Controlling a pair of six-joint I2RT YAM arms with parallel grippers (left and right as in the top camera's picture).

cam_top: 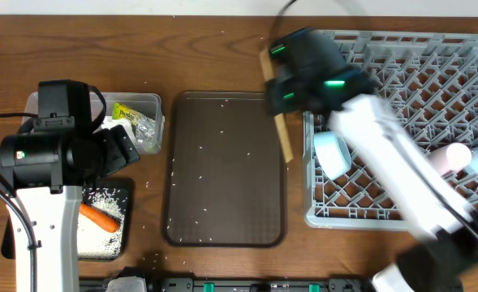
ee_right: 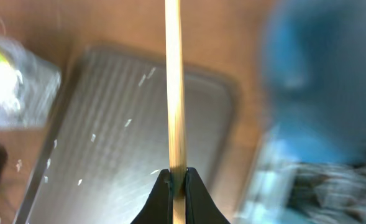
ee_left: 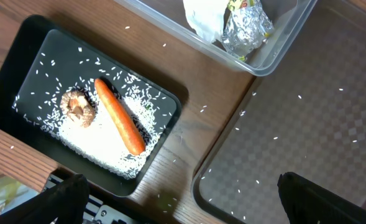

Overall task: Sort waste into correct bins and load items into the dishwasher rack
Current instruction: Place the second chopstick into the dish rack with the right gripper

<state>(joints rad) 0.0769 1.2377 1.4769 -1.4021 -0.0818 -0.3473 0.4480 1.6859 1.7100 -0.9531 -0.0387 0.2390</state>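
My right gripper [ee_right: 177,177] is shut on the wooden chopsticks [ee_right: 175,87], held between the brown serving tray and the grey dishwasher rack [cam_top: 401,122]; they show overhead [cam_top: 281,134] below the gripper. The rack holds a light blue cup [cam_top: 333,152], a pink cup [cam_top: 450,156] and a blurred blue dish [ee_right: 322,74]. My left gripper [ee_left: 179,199] is open and empty above the table, between the black tray [ee_left: 21,56] and the serving tray. The black tray holds the orange carrot [ee_left: 118,122], the brown food lump [ee_left: 78,106] and rice [ee_left: 108,143]. The clear tub [ee_left: 276,56] holds foil [ee_left: 245,28], white paper and a yellow-green wrapper [cam_top: 127,112].
The dark brown serving tray [cam_top: 226,170] lies in the middle with scattered rice grains on it. More grains lie on the wooden table [cam_top: 198,49]. The right arm crosses over the rack's lower half. The right wrist view is motion-blurred.
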